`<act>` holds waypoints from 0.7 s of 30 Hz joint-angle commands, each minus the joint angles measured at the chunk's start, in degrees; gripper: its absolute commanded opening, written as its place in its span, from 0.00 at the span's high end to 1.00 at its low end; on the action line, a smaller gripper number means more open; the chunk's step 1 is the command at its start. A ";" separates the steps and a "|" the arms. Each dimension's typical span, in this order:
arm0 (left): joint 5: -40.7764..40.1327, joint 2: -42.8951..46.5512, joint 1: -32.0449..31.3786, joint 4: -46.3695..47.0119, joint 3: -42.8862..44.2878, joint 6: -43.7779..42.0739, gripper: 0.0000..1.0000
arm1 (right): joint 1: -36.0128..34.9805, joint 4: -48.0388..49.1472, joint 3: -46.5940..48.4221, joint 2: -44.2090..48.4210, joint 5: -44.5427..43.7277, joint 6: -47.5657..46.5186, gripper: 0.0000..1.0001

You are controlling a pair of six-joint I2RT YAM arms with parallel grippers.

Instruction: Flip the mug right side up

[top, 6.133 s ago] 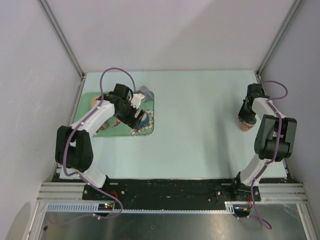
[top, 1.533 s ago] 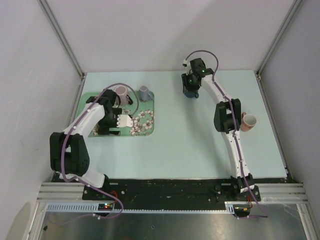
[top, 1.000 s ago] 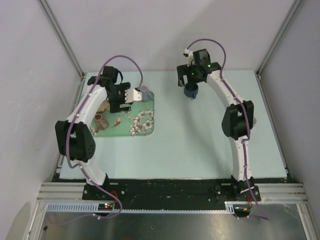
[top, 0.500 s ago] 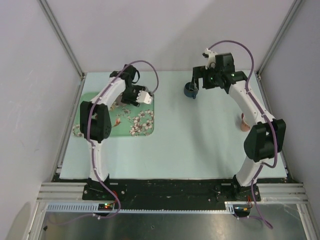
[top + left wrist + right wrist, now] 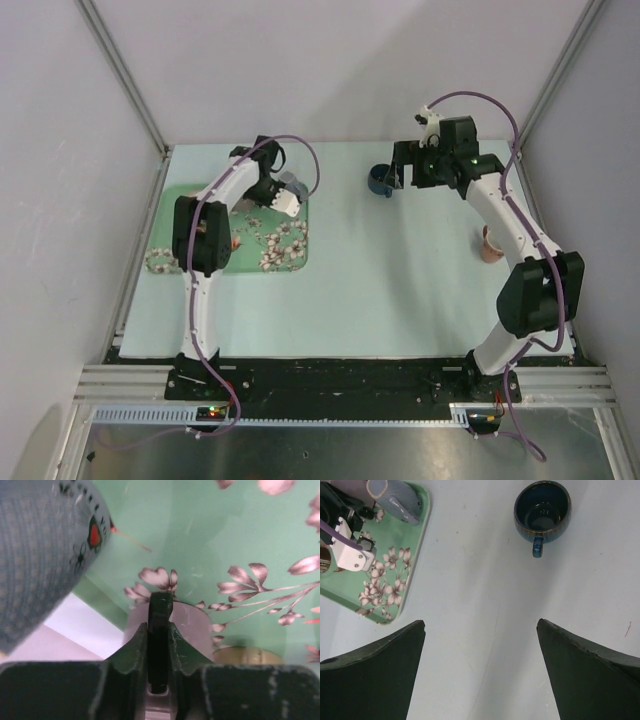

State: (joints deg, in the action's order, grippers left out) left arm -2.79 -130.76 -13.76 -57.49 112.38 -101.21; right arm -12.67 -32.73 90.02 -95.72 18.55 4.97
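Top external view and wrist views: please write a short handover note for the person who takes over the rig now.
Right end effector: open, above the table, apart from the dark blue mug.
Left end effector: fingers closed over the green floral tray, at its far right corner beside the grey-blue mug; they grip the pink mug on the tray.
Done: dark blue mug stands right side up, off the tray.
To do: grey-blue mug shows no opening, probably not righted. Pink mug near the right edge: check its pose.

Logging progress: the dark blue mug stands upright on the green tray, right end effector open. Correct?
No: the right wrist view shows the dark blue mug upright on the table, off the green tray. The right end effector is open.
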 commanded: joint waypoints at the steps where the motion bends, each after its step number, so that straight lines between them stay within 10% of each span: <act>1: -2.93 1.58 0.28 -0.51 1.60 -1.37 0.93 | 0.06 1.90 -0.32 3.89 1.26 1.35 0.01; 10: 9.95 15.20 0.40 -0.49 1.23 7.81 1.00 | 0.01 3.37 -1.89 9.82 5.22 3.68 0.01; 21: 40.57 21.72 4.16 0.37 22.41 69.17 1.00 | -9.70 27.76 -10.98 16.37 13.96 13.38 0.01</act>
State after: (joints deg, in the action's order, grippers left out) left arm 24.80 -115.46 -10.85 -59.05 128.75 -59.75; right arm -17.39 -19.46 80.01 -80.18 27.49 13.30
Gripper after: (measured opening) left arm 0.124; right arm 0.993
